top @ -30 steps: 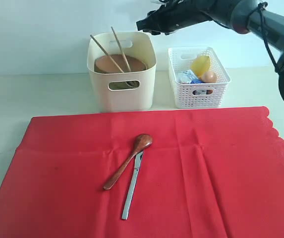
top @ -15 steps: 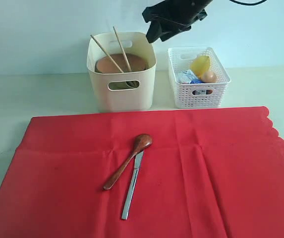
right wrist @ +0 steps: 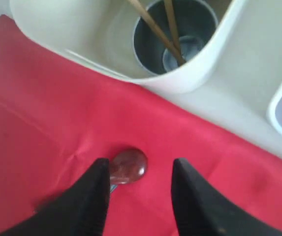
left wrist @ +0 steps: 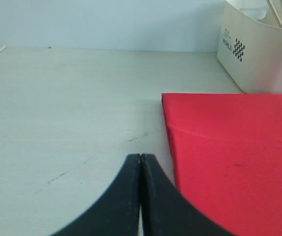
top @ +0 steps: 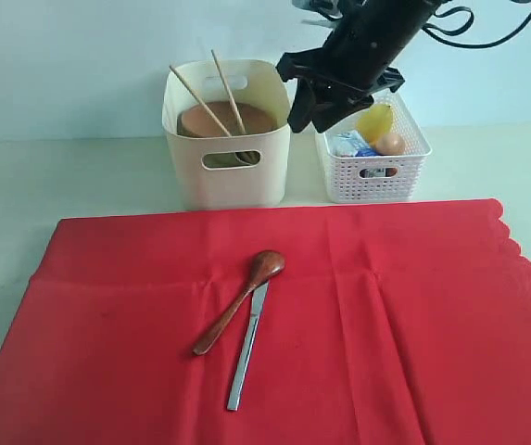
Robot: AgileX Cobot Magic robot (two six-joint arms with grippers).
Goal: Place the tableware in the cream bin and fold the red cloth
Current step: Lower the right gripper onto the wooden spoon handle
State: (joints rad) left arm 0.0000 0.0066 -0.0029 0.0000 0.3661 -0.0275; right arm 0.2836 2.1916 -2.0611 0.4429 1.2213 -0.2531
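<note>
Above the far side of the table, our right gripper hangs in front of the gap between the cream bin and the white basket, its two fingers spread and holding nothing. The arm reaches in from the far right and tips the gripper downward.

The coming move turns on the spoon. It lies on the red cloth, nearer and to the left of the fingers and well below them. Its long axis runs on a slant, with the bowl at the far right end and the handle toward the near left. From the wrist camera we see that bowl framed between the open fingers, closer to one of them.

The knife lies just beside the spoon on its right, its far tip at the spoon's neck; whether they touch we cannot tell. In the bin the chopsticks lean out over the rim, with the plate and the cup.

Our left gripper, fingers pressed together and empty, sits well above bare table off the cloth's far left corner. We judge the right arm better placed for the spoon; it needs to drop and set its fingers across the handle. The cloth lies flat, unfolded.
</note>
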